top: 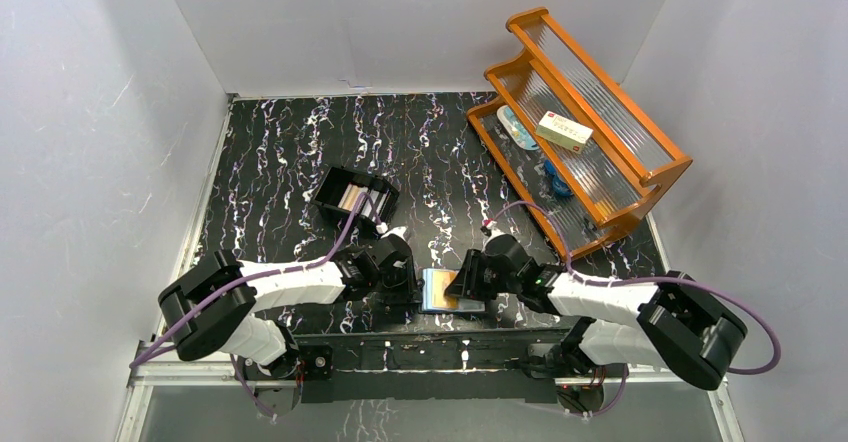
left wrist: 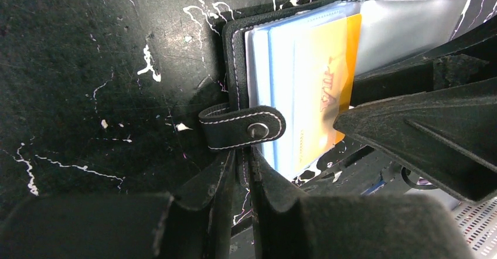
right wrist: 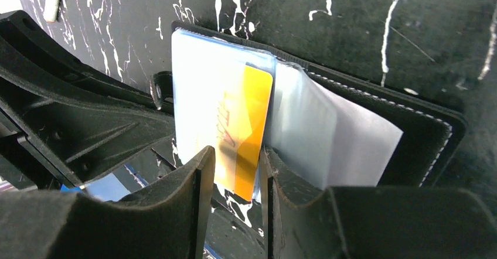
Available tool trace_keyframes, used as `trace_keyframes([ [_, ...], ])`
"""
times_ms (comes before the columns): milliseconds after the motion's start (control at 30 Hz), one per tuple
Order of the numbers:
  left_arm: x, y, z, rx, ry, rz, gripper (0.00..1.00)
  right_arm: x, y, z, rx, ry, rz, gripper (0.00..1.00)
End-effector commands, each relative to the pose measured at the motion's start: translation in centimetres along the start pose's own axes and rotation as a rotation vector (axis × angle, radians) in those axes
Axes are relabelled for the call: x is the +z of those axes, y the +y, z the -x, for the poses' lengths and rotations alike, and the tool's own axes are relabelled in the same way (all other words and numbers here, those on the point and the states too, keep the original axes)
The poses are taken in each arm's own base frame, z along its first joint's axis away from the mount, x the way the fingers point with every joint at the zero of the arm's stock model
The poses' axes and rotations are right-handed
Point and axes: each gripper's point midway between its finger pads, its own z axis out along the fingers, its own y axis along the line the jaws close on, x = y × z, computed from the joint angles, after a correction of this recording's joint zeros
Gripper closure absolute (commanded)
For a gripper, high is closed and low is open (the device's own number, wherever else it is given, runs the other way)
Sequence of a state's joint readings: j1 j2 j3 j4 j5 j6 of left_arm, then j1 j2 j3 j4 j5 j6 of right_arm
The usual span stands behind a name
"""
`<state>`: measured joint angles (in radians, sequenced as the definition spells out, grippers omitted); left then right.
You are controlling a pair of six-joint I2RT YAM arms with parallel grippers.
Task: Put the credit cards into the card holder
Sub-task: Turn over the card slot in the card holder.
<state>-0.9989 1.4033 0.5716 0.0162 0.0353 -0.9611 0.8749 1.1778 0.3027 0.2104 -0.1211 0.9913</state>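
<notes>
Top external: card holder (top: 440, 290) lies open on the table (top: 280, 162), with the left gripper (top: 400, 277) at its left edge and the right gripper (top: 470, 280) over its middle, at the orange card. Black box (top: 355, 197) sits well beyond the holder and to its left. It has cards in it, but the count is not readable.

Left wrist: the left gripper's fingers are nearly together, pinching the holder's leather edge just below the snap tab (left wrist: 243, 129). It reads as the anchor.

Right wrist: orange card (right wrist: 246, 124) is part-way into one of the holder's clear sleeves (right wrist: 328, 136), with its near end sticking out past the sleeve. The right gripper's fingers stand apart with that end lying in the gap. The card is not visibly squeezed, so I judge nothing is gripped.

Judgement: card started but not pushed home.

What could go wrong:
- The card is unheld and only part-seated. A finger brushing it as the arm moves could drag it back out or skew it.
- An off-centre push could jam a corner or buckle the soft sleeve.
- The left pinch is on a thin edge. If it slips, the holder slides under the push.
- The raised sleeve leaf beside the card could flop over it.
</notes>
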Motion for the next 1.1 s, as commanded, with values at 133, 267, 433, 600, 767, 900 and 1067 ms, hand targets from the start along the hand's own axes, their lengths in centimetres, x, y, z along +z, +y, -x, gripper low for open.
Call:
trace_keyframes([
  [133,0.2,1.3,-0.9,0.029,0.025,0.067,0.86,1.1,3.6,0.3,-0.060,0.009,0.068,0.62],
  [267,-0.1,1.3,-0.4,0.046,0.010,0.083,0.86,1.0,4.2,0.2,-0.099,0.012,0.104,0.64],
  [433,-0.8,1.6,0.3,0.054,-0.017,0.114,0.85,0.2,4.0,0.8,-0.113,-0.014,0.068,0.59],
  [600,-0.8,1.4,0.6,0.064,-0.021,0.120,0.85,0.1,3.2,0.7,-0.087,-0.010,0.027,0.68],
  [767,-0.5,1.2,0.7,0.070,-0.011,0.124,0.85,0.1,3.0,0.6,-0.067,-0.009,0.013,0.76],
  [900,-0.3,0.9,0.8,0.078,-0.007,0.119,0.85,0.4,3.2,0.7,-0.075,-0.007,0.023,0.77],
  [1067,-0.5,0.9,1.0,0.088,-0.013,0.122,0.85,0.4,3.6,0.6,-0.146,0.016,0.044,0.62],
])
